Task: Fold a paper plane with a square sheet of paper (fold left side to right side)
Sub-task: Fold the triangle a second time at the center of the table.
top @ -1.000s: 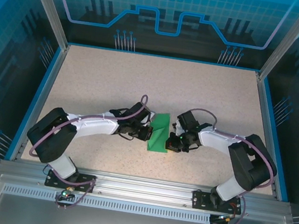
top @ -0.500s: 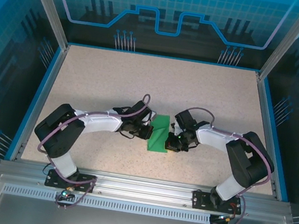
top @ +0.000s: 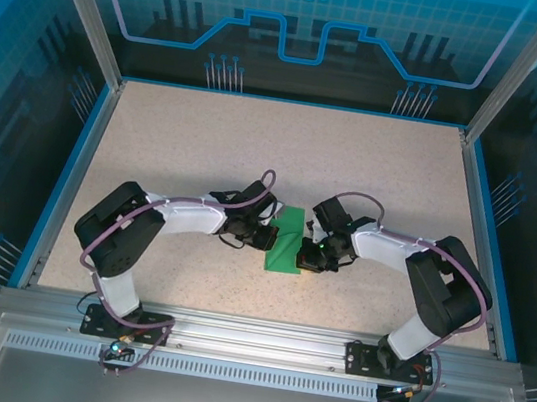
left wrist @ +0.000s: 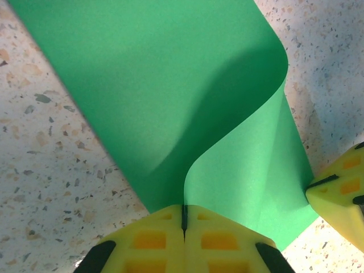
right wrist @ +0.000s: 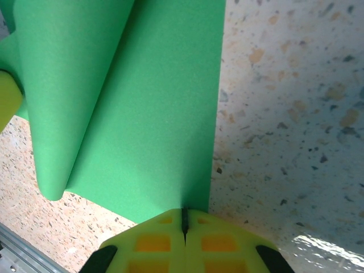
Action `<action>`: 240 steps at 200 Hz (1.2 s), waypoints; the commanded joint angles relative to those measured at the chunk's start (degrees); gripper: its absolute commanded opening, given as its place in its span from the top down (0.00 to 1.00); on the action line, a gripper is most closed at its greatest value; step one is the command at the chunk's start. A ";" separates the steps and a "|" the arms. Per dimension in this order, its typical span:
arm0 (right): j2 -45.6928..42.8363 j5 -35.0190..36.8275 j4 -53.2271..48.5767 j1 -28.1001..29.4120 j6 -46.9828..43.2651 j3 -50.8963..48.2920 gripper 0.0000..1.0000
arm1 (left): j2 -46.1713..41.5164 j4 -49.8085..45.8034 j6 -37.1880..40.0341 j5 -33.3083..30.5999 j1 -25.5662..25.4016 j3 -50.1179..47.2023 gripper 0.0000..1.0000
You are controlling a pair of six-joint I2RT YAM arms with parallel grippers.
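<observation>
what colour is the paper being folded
The paper is plain bright green; left wrist view shows it best.

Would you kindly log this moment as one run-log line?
left hand: shut on green paper, flap curled over | right hand: shut, at paper's edge | fold: uncreased

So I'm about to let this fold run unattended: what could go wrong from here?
Both the left gripper and right gripper are shut on the green sheet; pulling apart may tear it. The flap is a loose curl, uncreased, so it could land skewed. The two grippers sit close and might collide.
</observation>
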 commanded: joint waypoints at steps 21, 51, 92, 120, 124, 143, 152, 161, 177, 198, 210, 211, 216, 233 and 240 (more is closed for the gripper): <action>1.30 1.94 -3.98 1.04 -0.93 0.72 1.00 | 1.45 -0.69 1.78 0.99 0.66 1.66 0.99; 1.23 2.07 -4.13 1.15 -0.99 0.94 1.00 | 2.29 -0.67 1.89 0.83 0.66 2.19 1.00; 1.32 2.45 -4.57 1.24 -1.21 1.03 1.00 | 2.98 -0.66 2.15 0.83 0.62 2.71 1.00; 1.38 2.45 -4.60 1.28 -1.30 1.24 1.00 | 3.00 -0.87 2.41 0.74 0.62 2.78 0.99; 1.38 2.54 -4.69 1.33 -1.30 1.28 1.00 | 3.09 -0.89 2.37 0.57 0.62 2.80 0.99; 1.40 2.52 -4.86 1.37 -1.38 1.39 1.00 | 3.08 -0.85 2.53 0.44 0.69 2.80 1.00; 1.36 2.56 -4.96 1.43 -1.34 1.52 1.00 | 3.14 -0.93 2.57 0.22 0.66 2.89 0.99; 1.49 2.56 -5.02 1.42 -1.39 1.65 1.00 | 3.10 -1.06 2.59 0.05 0.62 2.85 0.99; 1.46 2.66 -5.05 1.37 -1.38 1.65 1.00 | 3.11 -1.02 2.58 -0.42 0.65 2.72 0.99; 1.56 2.58 -5.25 1.50 -1.46 1.78 1.00 | 3.02 -0.86 2.52 -0.66 0.65 2.63 0.99; 1.65 2.53 -5.24 1.50 -1.48 1.92 1.00 | 3.02 -0.67 2.50 -0.67 0.64 2.63 0.99; 1.61 2.54 -5.19 1.50 -1.48 1.92 1.00 | 3.01 -0.67 2.50 -0.62 0.63 2.63 0.99; 1.67 2.55 -5.31 1.51 -1.45 1.84 1.00 | 3.08 -0.54 2.50 -0.58 0.66 2.71 0.99; 1.83 2.62 -5.40 1.59 -1.56 2.03 1.00 | 3.16 -0.58 2.46 -0.58 0.66 2.97 0.99; 1.91 2.60 -5.41 1.59 -1.56 2.14 1.00 | 3.31 -0.73 2.54 -0.58 0.62 3.07 0.99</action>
